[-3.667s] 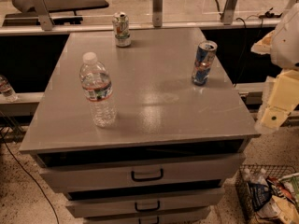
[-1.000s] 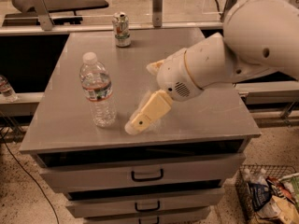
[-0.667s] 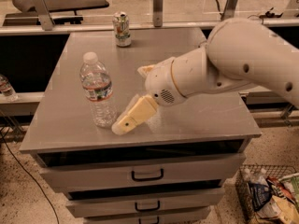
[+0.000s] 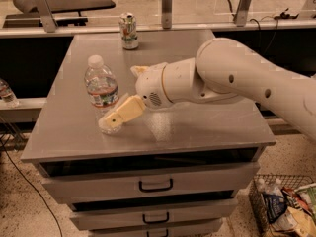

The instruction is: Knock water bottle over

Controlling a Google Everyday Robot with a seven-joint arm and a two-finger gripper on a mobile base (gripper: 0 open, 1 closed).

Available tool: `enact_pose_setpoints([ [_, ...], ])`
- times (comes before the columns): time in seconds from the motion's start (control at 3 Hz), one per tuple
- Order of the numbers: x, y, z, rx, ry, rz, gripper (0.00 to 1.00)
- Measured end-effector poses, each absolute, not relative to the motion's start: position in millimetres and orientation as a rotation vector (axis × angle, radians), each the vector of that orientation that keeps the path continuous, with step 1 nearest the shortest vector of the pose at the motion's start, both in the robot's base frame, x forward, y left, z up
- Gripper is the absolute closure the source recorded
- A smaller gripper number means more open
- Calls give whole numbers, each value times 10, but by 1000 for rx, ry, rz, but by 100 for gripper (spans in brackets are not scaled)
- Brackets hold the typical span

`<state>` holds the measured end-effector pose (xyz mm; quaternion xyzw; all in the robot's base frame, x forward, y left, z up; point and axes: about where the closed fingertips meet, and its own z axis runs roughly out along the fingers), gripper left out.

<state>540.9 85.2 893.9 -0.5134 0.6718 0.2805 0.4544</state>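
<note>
The water bottle point(image 4: 101, 90) is clear ribbed plastic with a white cap and a white-green-red label. It stands upright on the left part of the grey cabinet top point(image 4: 197, 125). My gripper point(image 4: 114, 117) reaches in from the right on a bulky white arm. Its cream finger point(image 4: 123, 111) lies against the bottle's lower right side, near the base. The blue-silver drink can is hidden behind the arm.
A green-white can point(image 4: 129, 31) stands at the far edge of the top. A small clear bottle point(image 4: 6, 93) sits on a ledge at the left. Drawers point(image 4: 155, 184) are below the top. A wire basket of rubbish point(image 4: 286, 206) is at the lower right.
My arm has swung in from the right across the cabinet top, and the gripper has moved left until it reaches the bottle's base. The bottle still stands upright.
</note>
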Motion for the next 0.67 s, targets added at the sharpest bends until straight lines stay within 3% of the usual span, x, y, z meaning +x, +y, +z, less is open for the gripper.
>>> enact_pose_setpoints([
  [0.67, 5863, 1024, 8964, -1054, 1618, 751, 0],
])
